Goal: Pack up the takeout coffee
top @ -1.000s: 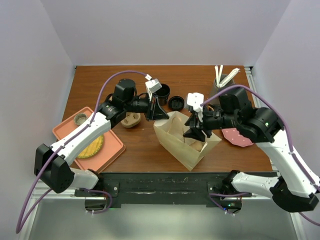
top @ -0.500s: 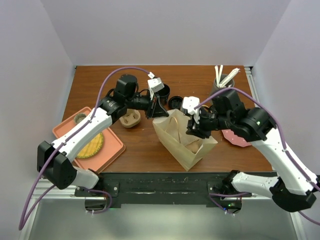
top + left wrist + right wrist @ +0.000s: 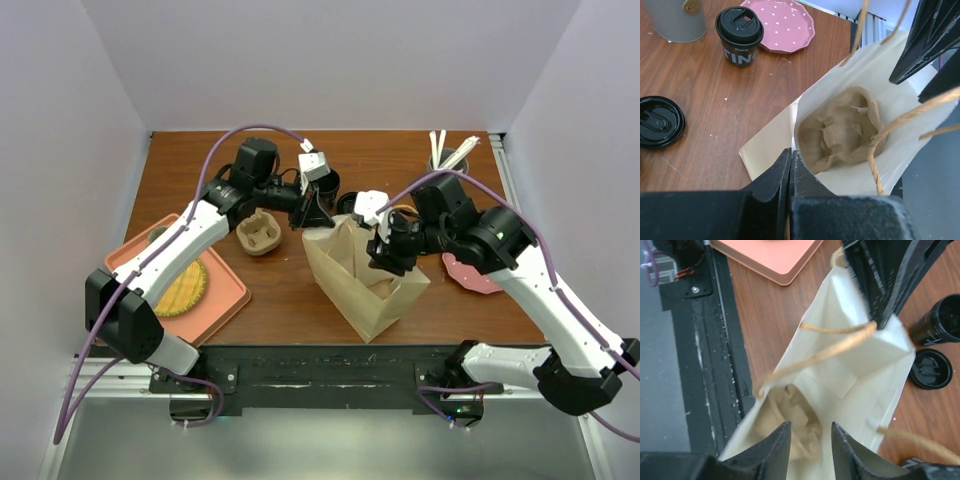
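the takeout coffee (image 3: 739, 36) is seen standing upright on the brown table (image 3: 715, 90), with its black lid on. it is set just beside the pink plate (image 3: 782, 24) and near the gray cup (image 3: 675, 17). it is not in the paper bag (image 3: 900, 150), and it is not touched by any finger. in the top view it is hidden by the right arm.

the left gripper (image 3: 791, 162) is pressed shut, and the rim of the bag is pinched between its fingers (image 3: 772, 185) at one corner. the coffee is found well apart from these fingers, across the table. the loose black lid (image 3: 659, 121) is laid flat off to one side, closer to the fingers than the coffee is.

the right gripper (image 3: 809, 432) is held over the open mouth of the bag. its fingers (image 3: 772, 447) are spread apart and nothing is held between them. only the inside of the bag is seen through the gap. the coffee cannot be made out for sure in the right wrist view, so its place next to these fingers cannot be told from there.

a brown paper cup holder (image 3: 840, 132) is seen at the bottom of the bag. the lidless black cup (image 3: 940, 320) is stood on the table just past the bag, near the loose lid.
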